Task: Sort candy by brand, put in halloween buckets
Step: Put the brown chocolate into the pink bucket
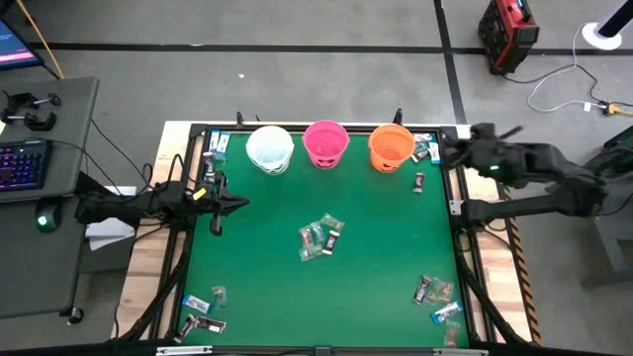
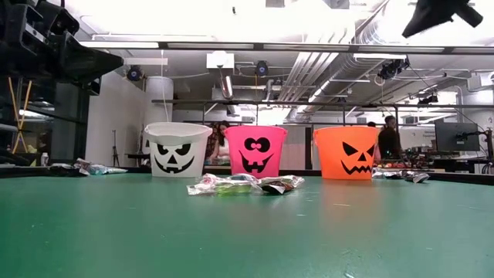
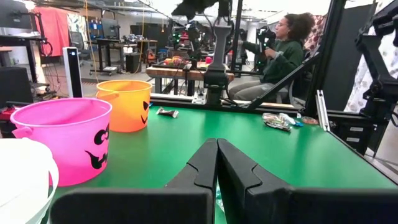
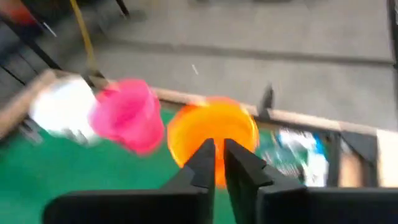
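Right claw (image 4: 216, 163): above the far right corner of the table, to the right of the orange bucket; fingers nearly together with a thin gap between them, nothing seen pinched.
Left claw (image 3: 217, 163): raised well above the table at its left edge, pointing across the green surface; fingers pressed together, empty.
Table (image 1: 267, 297): green top inside a dark frame.
White bucket (image 1: 269, 149): leftmost of the row along the far edge, black grinning face on its side in the low view.
Pink bucket (image 1: 325, 142): in the middle of the row, just beside the white one.
Orange bucket (image 1: 391, 146): right end of the row, near the right arm.
Candy, centre pile (image 1: 320, 237): loose cluster of clear and dark wrappers in the middle of the table, well apart from the buckets.
Candy, far left corner (image 1: 216, 148): few wrappers beside the white bucket.
Candy, far right corner (image 1: 425, 150): bluish wrappers just beside the orange bucket, one dark piece (image 1: 418, 182) a little nearer.
Candy, near left corner (image 1: 201, 309): several wrappers close to the table edge.
Candy, near right corner (image 1: 438, 298): several wrappers, dark and blue.
Person (image 3: 280, 56): seated behind the table, in the room, seen in the left wrist view.
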Controlling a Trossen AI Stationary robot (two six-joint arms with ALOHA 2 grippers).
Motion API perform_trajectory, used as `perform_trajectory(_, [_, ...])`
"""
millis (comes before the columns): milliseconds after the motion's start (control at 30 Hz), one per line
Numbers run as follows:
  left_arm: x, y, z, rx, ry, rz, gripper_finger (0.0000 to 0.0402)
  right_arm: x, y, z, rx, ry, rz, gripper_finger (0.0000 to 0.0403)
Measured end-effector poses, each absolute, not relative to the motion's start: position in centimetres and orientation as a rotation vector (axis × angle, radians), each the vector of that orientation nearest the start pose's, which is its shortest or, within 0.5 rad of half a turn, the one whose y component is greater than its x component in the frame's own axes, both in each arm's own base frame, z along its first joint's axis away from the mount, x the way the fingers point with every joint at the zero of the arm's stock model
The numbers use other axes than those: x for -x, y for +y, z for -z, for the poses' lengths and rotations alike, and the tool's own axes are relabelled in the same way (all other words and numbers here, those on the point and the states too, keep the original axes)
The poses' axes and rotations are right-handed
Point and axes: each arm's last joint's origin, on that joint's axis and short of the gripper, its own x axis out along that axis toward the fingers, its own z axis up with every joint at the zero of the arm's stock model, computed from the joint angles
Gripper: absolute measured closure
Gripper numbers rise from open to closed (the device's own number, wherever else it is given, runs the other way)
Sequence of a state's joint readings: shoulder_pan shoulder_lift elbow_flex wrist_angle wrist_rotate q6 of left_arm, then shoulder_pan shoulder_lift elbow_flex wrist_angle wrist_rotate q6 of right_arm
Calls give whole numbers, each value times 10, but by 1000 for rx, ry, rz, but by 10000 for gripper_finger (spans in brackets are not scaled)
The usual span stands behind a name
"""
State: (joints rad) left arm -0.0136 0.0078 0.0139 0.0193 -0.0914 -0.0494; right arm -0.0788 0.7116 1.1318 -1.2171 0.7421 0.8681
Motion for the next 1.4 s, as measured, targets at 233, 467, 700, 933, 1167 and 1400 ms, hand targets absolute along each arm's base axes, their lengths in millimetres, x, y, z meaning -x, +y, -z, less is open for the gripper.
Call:
perform_trajectory(233, [-97,1,-170,51,-27,-77,401,-106,-27,-322,-747,745,1077,231])
perform_trajectory(467, [-97,1,-170,51,-27,-77,401,-127,-34,-262,-849,1084,1120,109])
perform_trajectory(700, [-97,1,-170,51,-27,-77,401,-139,-53,-214,-905,1113,1201,101])
perform_trajectory(933, [-97,1,-170,51,-27,-77,401,-146,-74,-186,-910,1110,1264,101])
perform_trajectory(1167, [-97,1,-170,51,-27,-77,401,-156,-91,-169,-863,1168,1233,101])
perform_trajectory(1400, [-97,1,-170,51,-27,-77,401,-159,-100,-155,-812,1285,1199,105])
